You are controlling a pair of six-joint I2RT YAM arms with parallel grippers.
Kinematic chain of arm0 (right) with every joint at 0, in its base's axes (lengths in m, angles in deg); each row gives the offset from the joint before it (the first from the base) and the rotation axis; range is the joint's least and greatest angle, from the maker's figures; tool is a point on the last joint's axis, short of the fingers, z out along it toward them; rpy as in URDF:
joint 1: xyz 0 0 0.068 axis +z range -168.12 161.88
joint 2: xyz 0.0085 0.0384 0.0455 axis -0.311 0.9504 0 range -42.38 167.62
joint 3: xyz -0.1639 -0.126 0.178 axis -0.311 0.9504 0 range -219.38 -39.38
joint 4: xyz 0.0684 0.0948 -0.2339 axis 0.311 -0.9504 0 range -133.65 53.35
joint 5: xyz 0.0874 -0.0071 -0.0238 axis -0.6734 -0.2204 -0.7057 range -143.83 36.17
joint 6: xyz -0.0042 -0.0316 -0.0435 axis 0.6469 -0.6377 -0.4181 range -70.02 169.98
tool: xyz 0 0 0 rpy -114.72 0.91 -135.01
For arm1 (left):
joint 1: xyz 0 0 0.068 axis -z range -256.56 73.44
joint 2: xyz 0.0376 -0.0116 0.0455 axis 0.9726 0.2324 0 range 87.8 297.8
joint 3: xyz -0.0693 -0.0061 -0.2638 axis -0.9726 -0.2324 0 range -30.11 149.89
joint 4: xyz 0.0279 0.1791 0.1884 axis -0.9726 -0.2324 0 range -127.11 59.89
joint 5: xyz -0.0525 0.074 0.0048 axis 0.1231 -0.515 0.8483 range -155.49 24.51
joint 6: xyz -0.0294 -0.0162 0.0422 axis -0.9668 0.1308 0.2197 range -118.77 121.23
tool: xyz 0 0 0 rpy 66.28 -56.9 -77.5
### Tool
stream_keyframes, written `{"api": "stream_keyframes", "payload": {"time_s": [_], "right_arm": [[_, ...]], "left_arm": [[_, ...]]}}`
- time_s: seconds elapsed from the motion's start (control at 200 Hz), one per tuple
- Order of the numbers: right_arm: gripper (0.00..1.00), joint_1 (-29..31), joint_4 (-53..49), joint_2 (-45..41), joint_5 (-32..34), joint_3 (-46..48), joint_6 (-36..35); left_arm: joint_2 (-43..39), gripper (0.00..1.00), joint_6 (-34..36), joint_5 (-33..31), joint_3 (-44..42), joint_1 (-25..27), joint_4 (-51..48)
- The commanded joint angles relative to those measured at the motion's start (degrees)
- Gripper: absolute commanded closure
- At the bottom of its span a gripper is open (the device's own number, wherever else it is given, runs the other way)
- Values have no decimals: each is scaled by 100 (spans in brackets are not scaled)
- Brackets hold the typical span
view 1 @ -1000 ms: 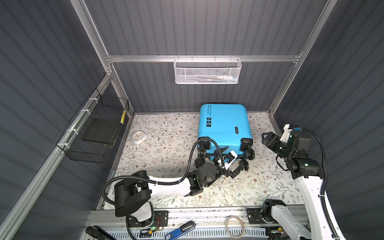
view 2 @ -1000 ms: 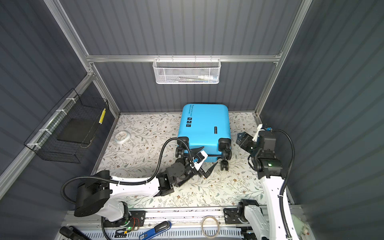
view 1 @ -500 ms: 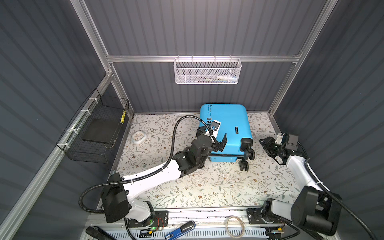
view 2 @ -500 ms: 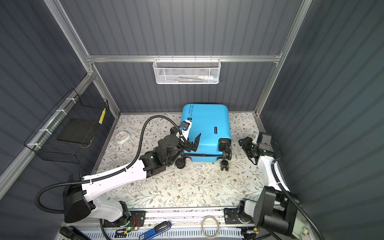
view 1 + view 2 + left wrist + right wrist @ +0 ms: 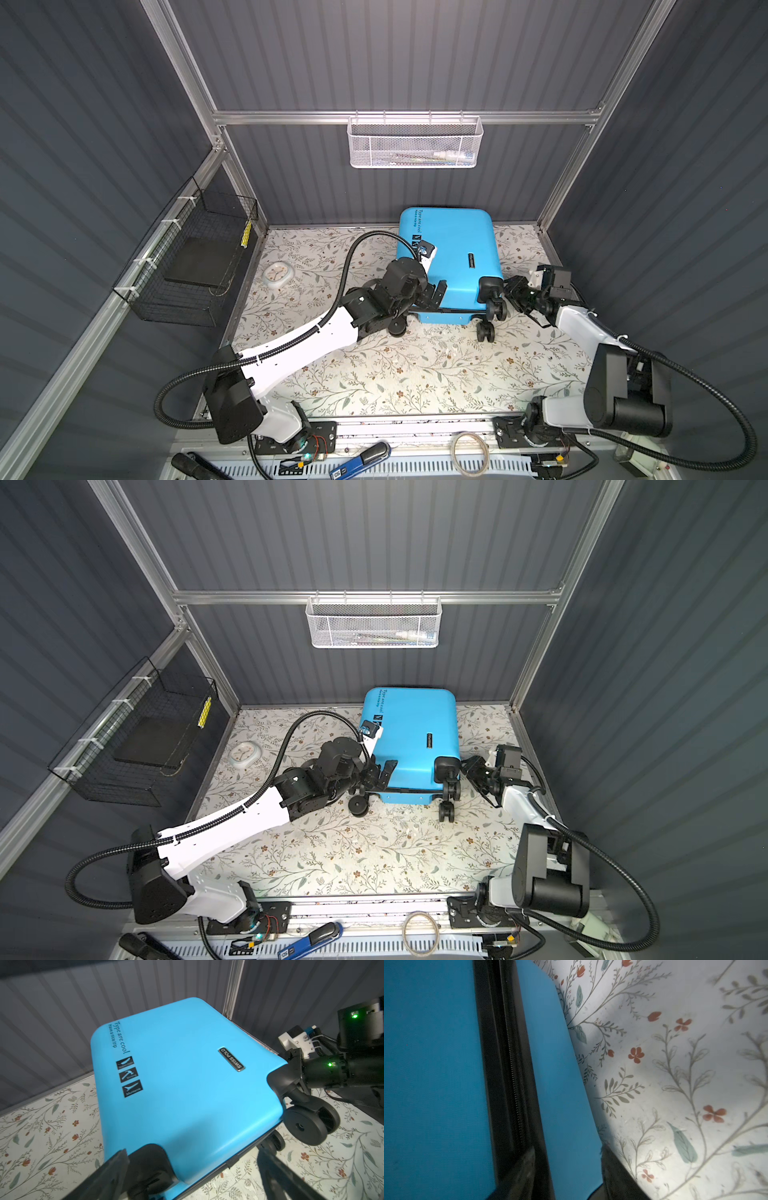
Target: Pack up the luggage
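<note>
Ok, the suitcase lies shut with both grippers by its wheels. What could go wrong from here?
1. The right gripper crowds the zipper beside a wheel of the suitcase; no zipper pull shows, so it may grab shell or snag the wheel.
2. The left gripper stands open at the other wheeled corner; a push there could slide the suitcase instead of opening it.
3. The left arm's cable arcs close to the suitcase and might catch.
</note>
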State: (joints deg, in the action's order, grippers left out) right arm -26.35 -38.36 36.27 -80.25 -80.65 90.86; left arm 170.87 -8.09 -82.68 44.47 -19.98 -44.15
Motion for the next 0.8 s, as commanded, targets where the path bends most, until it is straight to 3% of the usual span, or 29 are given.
{"api": "stream_keyframes", "payload": {"time_s": [0.0,0.23,0.6,0.79], "right_arm": [[49,567,20,-169,-135,373,4],[48,1561,161,-611,222,650,338],[37,1579,-589,-1682,655,958,66],[33,1595,-815,-2523,655,1376,-33]], "left_arm": [[-2,0,-198,430,58,6,-240],[-183,0,-378,672,-538,8,60],[-1882,0,-705,78,-2851,2,1423],[-2193,0,-244,650,-3629,4,2125]]}}
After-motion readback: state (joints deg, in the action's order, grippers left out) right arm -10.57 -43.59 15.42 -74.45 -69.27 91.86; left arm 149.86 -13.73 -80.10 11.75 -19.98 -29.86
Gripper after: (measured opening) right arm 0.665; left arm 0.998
